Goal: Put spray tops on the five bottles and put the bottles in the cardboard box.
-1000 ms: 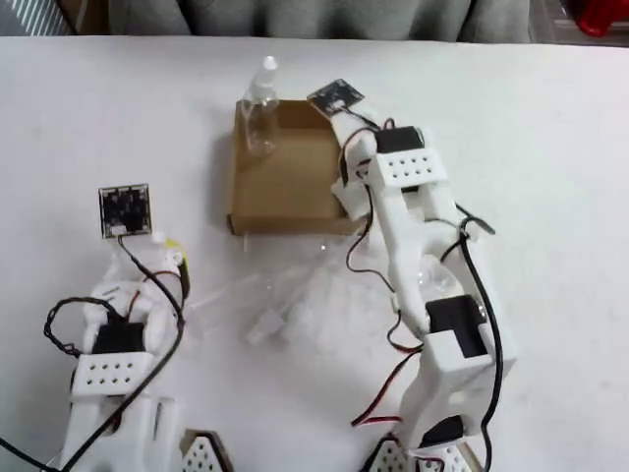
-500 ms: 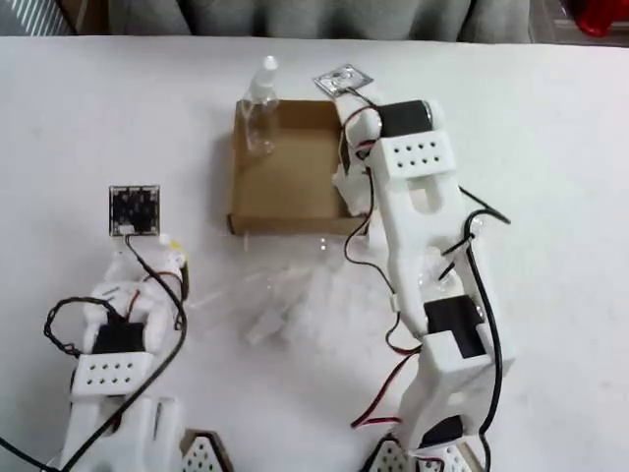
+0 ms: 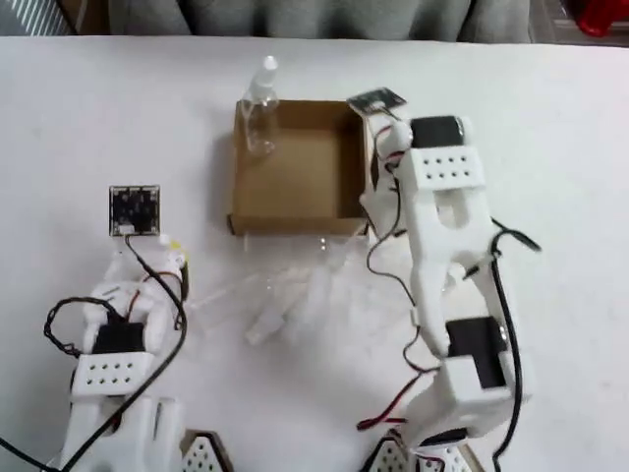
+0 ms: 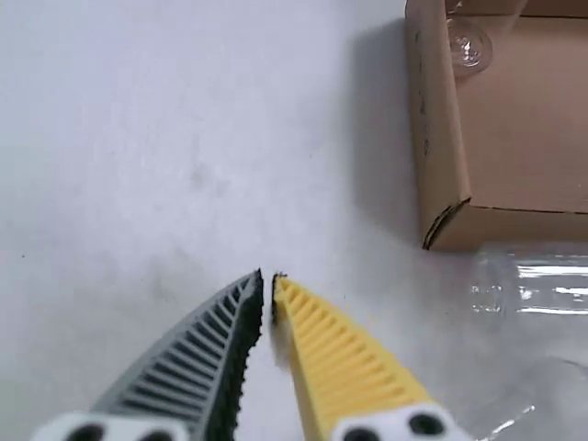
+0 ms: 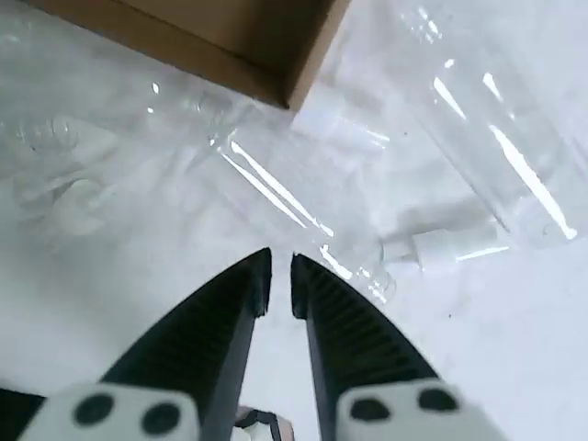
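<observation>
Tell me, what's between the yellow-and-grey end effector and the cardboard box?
Only bare table, in the left wrist view, between the left end effector and the cardboard box.

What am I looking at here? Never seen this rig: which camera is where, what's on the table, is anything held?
Two small robot arms sit side by side at a white table: the left arm and the right arm. The high view comes from a fixed camera looking down. The other two come from a camera on each wrist, looking along the left gripper (grey and yellow fingers) and the right gripper (black fingers). Both are closed and hold nothing. On the table is an open cardboard box with one topped bottle standing in a corner. In front of it lie clear loose bottles and a white spray top.
</observation>
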### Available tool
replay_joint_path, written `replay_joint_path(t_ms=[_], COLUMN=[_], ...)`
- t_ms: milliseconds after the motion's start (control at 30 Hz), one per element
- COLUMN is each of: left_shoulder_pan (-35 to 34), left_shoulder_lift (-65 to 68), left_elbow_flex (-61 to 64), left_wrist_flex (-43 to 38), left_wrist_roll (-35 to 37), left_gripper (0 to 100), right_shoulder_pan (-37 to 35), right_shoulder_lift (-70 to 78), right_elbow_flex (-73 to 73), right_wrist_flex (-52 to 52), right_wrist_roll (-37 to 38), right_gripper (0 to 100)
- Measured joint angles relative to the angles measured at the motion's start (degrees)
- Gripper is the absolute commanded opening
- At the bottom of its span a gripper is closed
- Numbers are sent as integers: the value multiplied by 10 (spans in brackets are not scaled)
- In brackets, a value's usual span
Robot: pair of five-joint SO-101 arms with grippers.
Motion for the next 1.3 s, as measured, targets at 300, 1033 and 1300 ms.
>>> replay_joint_path(t_ms=[300, 1033, 1300], left_shoulder_pan=[-15, -15, -17], left_shoulder_lift=[0, 0, 0], left_elbow_flex=[0, 0, 0], left_wrist_flex=[9, 29, 29], left_wrist_roll=[-48, -83, -83], left_gripper=[22, 21, 23], right_shoulder_pan=[57, -174, -276], right_shoulder_lift=[-156, -647, -614], right_elbow_flex=[183, 569, 637], right_wrist_flex=[0, -111, -179], right_wrist_roll=[0, 256, 498], right_gripper=[15, 15, 39])
